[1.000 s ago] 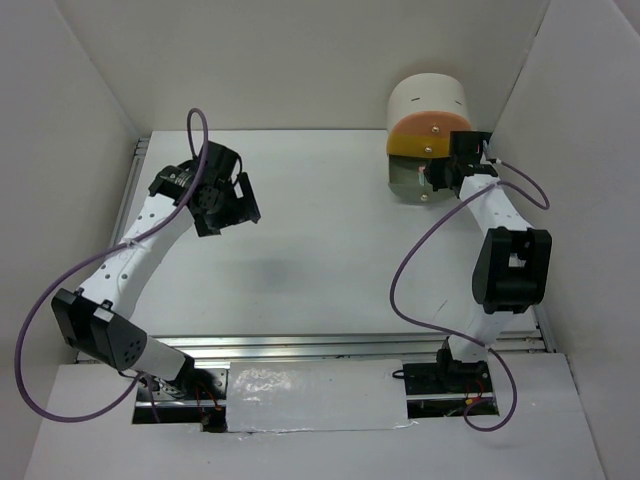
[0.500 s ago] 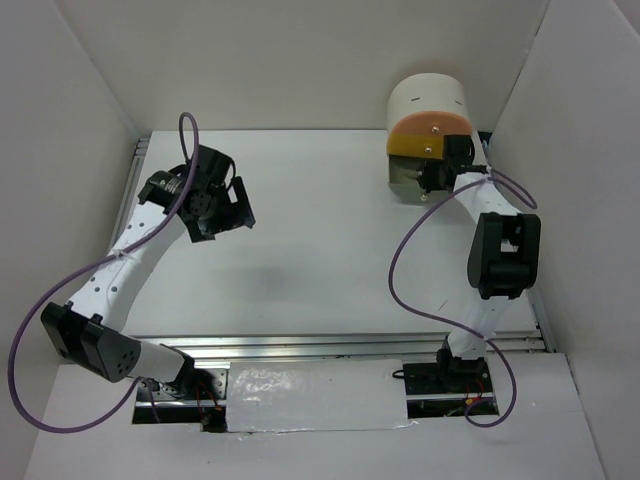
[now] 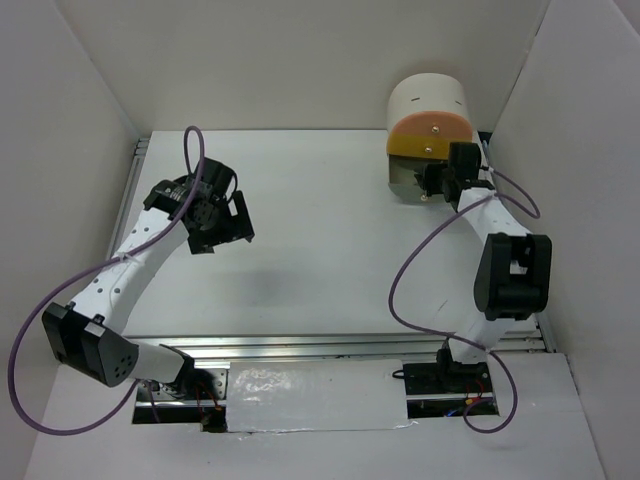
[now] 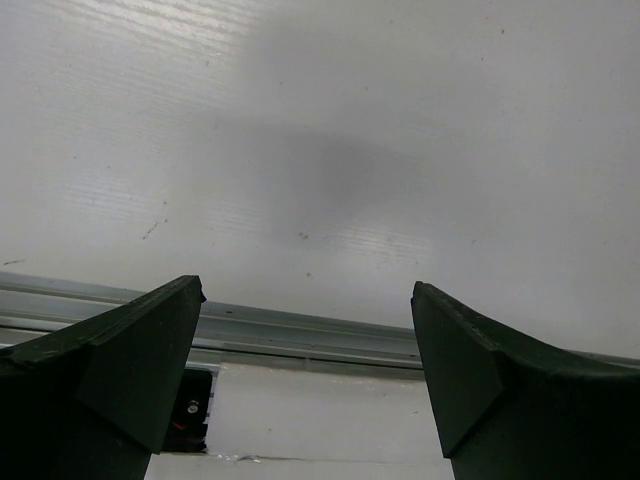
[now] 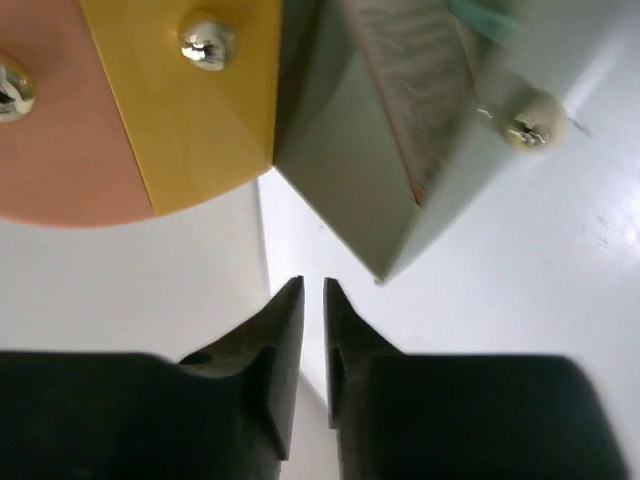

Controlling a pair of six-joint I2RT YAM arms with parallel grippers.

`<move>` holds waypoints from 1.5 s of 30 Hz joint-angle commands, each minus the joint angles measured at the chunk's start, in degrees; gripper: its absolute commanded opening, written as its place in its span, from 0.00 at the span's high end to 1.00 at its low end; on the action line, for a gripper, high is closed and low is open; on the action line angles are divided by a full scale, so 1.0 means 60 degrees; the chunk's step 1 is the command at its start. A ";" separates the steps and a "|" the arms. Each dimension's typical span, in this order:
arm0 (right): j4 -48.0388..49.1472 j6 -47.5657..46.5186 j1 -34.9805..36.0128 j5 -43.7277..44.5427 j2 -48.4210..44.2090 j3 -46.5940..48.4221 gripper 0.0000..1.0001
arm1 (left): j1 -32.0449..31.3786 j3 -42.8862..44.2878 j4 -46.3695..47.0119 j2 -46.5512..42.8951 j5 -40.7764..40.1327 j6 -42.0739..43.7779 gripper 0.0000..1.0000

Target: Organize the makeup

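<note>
From the top camera, the left tool (image 3: 228, 215) hangs over the bare white surface (image 3: 320, 260) with its two fingers wide apart and nothing in them. Far to the right, the right tool (image 3: 432, 180) is up close to the round drawer unit (image 3: 430, 100). It sits just beside a grey drawer (image 3: 403, 178) that is swung out from under the yellow front (image 3: 415, 145). No makeup lies out on the surface in this view. In the left wrist camera, only the surface and a metal rail (image 4: 300, 335) show between the spread fingers, so this arm has little to bump. In the right wrist camera, the right tool's fingers are nearly together with just a thin slit between them. They hold nothing and point at the near corner of the open drawer. Inside that drawer there is a flat pink palette (image 5: 405, 90), and a blurry bit of the mint-green stick (image 5: 485, 15) shows at the top. I think the job is almost done and the drawer needs a push shut. That push could go wrong. The tips are at the corner, not at the small round knob (image 5: 528, 128), so they could slip off or shove the whole unit along. If the palette sticks up, the drawer could jam on it.
</note>
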 commanded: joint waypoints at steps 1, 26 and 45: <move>0.0291 0.0405 -0.0045 0.0352 -0.1452 -0.1469 0.84 | 0.0034 -0.0229 0.0267 -0.0408 0.0026 0.0084 0.01; 0.1204 -0.1468 -0.0982 -0.0393 -0.0197 -0.0978 0.97 | 0.0049 -0.0742 0.0370 -0.0467 -0.0004 0.0011 0.01; -0.2183 -0.3021 -0.1377 -0.0484 0.2459 0.2878 0.89 | 0.0063 -0.1299 0.0576 -0.0701 0.0084 -0.0077 0.01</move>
